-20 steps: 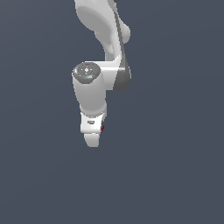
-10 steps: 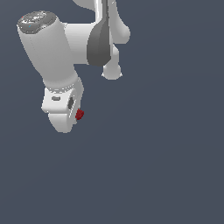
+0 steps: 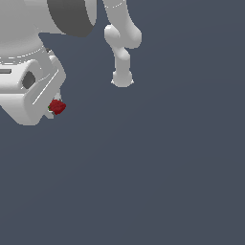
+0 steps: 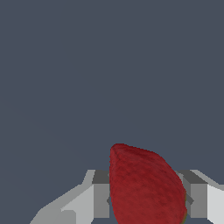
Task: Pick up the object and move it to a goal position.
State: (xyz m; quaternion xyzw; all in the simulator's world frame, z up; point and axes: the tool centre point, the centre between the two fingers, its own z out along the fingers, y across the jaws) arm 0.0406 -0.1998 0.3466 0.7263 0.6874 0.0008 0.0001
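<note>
I'm carrying the strawberry (image 3: 57, 106), pinched in my gripper (image 3: 53, 108) at the frame's left; next, reach the unseen goal.

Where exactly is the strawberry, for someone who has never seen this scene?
Find the big white arm at the exterior view's upper left and follow it down to its gripper. The strawberry sits between the fingers, the only dark-red thing against white and grey.

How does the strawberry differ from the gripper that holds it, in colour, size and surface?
The strawberry is dark red, while the gripper is white and grey. The strawberry is tiny; the gripper's body is far bigger in the exterior view. In the wrist view the strawberry looks rounded and finely textured, whereas the fingers are flat and smooth. Both hang against the plain dark background.
</note>
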